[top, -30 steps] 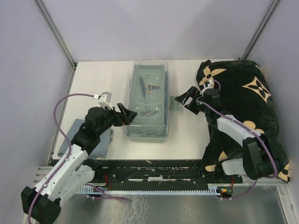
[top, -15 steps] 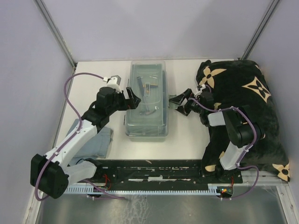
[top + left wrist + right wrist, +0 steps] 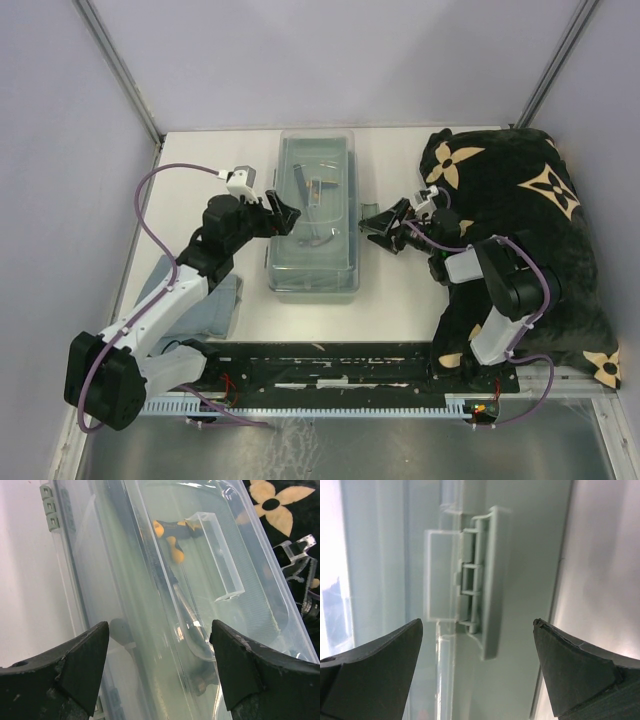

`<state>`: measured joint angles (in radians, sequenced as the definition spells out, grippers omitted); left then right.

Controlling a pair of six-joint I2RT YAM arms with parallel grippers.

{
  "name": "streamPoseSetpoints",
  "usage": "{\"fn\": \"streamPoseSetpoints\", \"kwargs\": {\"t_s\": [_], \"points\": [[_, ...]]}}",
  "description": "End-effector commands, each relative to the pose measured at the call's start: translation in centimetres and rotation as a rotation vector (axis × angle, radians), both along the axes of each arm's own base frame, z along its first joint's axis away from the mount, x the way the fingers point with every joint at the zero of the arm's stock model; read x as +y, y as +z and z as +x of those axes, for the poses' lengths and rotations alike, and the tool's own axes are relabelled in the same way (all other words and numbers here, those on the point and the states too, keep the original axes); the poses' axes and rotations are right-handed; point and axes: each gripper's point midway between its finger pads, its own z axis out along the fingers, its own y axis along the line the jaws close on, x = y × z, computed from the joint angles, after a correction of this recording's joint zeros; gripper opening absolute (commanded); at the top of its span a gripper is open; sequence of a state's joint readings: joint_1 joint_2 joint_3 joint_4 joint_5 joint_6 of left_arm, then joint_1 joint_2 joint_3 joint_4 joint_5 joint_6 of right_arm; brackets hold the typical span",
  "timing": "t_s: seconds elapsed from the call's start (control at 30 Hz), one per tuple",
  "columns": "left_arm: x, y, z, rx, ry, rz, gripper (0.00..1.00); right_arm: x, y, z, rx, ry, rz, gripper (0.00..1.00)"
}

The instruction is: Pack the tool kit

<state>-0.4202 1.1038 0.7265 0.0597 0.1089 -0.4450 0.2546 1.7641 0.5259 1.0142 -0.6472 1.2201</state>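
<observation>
The pale grey-green toolbox point(image 3: 314, 262) lies in the middle of the table with its translucent lid point(image 3: 235, 525) down. Through the lid I see an orange-and-black tool point(image 3: 172, 534) and dark tools point(image 3: 316, 212). My left gripper point(image 3: 283, 215) is open at the box's left long side, with its fingers point(image 3: 75, 670) spread over the lid's edge and holding nothing. My right gripper point(image 3: 380, 226) is open at the box's right side. Its jaws stand either side of the grey-green latch point(image 3: 485, 580), which hangs unclipped, and do not touch it.
A black blanket with beige flower marks point(image 3: 525, 215) covers the right of the table under the right arm. A folded grey-blue cloth point(image 3: 215, 305) lies at the front left beneath the left arm. Bare white table point(image 3: 200, 165) lies to the left of the box.
The left arm shifted slightly back along the box's left side, and its jaws narrowed slightly. The right gripper moved left and down, closer to the latch.
</observation>
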Motion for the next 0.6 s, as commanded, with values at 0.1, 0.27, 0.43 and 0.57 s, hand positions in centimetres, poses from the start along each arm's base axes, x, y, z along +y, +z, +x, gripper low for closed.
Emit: {"fn": "streamPoseSetpoints", "kwargs": {"t_s": [0.1, 0.27, 0.43, 0.57], "points": [[1.1, -9.0, -5.4, 0.279, -0.099, 0.174, 0.61, 0.3, 3.5, -1.5, -0.151, 0.039, -0.042, 0.99], [0.2, -9.0, -6.0, 0.243, -0.141, 0.212, 0.42, -0.7, 3.2, -2.9, -0.137, 0.005, -0.091, 0.99], [-0.1, -9.4, -6.7, 0.198, -0.159, 0.302, 0.35, -1.9, 2.8, -4.1, -0.118, -0.044, -0.135, 0.99], [-1.0, -8.7, -7.5, 0.111, -0.214, 0.324, 0.25, -2.4, 3.2, -5.2, -0.133, -0.058, -0.135, 0.99]]}}
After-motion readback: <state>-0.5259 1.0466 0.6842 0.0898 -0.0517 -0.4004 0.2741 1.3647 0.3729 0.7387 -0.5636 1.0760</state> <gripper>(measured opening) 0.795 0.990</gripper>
